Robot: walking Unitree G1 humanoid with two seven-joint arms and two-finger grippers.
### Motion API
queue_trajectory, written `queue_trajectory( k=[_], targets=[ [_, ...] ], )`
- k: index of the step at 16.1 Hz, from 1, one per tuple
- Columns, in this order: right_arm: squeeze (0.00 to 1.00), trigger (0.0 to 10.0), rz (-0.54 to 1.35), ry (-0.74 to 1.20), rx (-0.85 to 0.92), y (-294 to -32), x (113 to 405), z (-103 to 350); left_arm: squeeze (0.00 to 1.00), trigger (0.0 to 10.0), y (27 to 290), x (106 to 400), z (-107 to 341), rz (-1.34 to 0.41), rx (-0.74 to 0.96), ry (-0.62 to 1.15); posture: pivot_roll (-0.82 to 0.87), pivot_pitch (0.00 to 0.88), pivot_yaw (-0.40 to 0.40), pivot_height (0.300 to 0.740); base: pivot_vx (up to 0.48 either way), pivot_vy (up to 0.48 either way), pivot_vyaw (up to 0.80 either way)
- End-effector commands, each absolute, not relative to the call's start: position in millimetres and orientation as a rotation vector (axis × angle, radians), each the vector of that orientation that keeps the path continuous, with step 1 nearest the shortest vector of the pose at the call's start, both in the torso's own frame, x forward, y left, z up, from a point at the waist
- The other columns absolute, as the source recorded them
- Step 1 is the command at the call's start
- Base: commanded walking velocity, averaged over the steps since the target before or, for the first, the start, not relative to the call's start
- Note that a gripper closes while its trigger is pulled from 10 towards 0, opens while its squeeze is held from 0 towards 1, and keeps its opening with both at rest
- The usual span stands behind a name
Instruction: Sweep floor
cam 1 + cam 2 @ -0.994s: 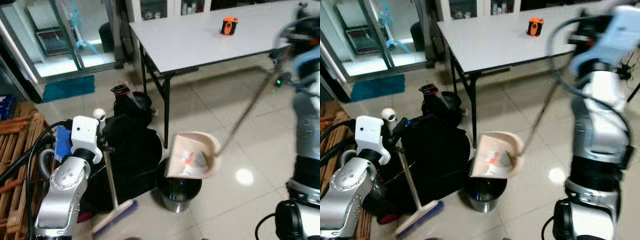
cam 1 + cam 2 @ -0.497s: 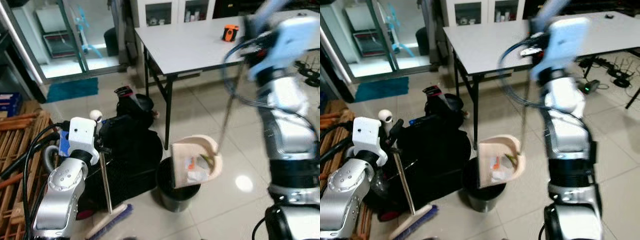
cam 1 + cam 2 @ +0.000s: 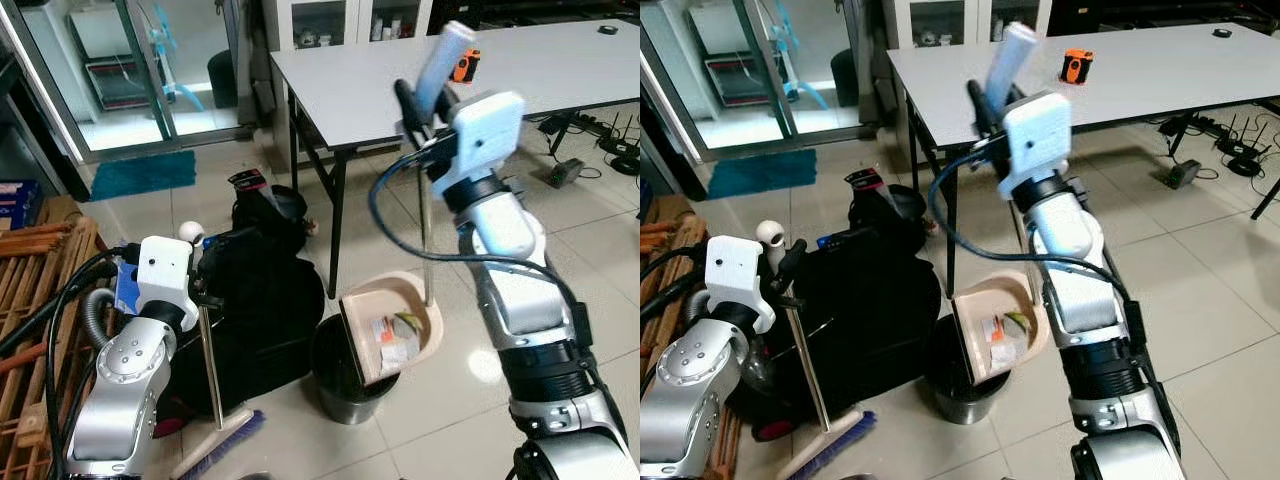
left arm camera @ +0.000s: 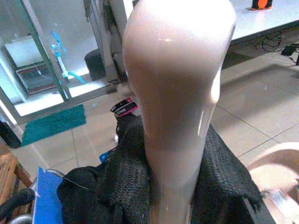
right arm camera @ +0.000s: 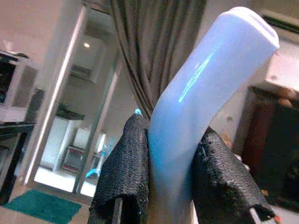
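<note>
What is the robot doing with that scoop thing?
The robot is cleaning up. Its right gripper is shut on the handle of a dustpan and holds the pan tipped over a black bin, with bits of rubbish in the pan. Its left gripper holds a broom standing upright, bristles on the floor beside a black bag. A grey table stands behind.
</note>
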State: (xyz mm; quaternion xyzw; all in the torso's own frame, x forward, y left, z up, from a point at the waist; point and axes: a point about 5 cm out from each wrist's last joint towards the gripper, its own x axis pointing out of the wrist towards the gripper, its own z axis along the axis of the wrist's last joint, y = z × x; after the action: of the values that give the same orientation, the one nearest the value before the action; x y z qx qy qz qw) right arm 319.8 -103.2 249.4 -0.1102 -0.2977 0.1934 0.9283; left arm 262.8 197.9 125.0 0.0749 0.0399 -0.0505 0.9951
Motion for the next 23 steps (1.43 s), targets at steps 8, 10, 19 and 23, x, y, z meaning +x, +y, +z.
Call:
queue_trajectory(
  k=[8, 10, 19, 23],
  targets=[
    [0.00, 10.0, 0.610, -0.728, -0.410, -66.5, 295.6, 235.2, 0.00, 10.0, 199.9, 267.5, 121.5, -0.103, 0.167, 0.084, 0.07, 0.000, 0.025, 0.740, 0.000, 0.000, 0.00],
    [0.00, 10.0, 0.616, -0.736, -0.409, -65.9, 294.7, 234.6, 0.00, 10.0, 199.6, 268.5, 120.2, -0.107, 0.164, 0.087, 0.07, 0.000, 0.027, 0.740, 0.000, 0.000, 0.00],
    [0.00, 10.0, 0.724, -0.721, -0.385, -55.7, 287.5, 232.0, 0.00, 10.0, 193.2, 269.2, 125.1, -0.119, 0.161, 0.077, 0.06, 0.000, 0.027, 0.740, 0.000, 0.000, 0.00],
    [0.00, 10.0, 0.726, -0.739, -0.416, -56.8, 286.6, 236.0, 0.00, 10.0, 190.0, 267.1, 126.7, -0.123, 0.161, 0.076, 0.06, 0.000, 0.026, 0.740, 0.000, 0.000, 0.00]
  ],
)
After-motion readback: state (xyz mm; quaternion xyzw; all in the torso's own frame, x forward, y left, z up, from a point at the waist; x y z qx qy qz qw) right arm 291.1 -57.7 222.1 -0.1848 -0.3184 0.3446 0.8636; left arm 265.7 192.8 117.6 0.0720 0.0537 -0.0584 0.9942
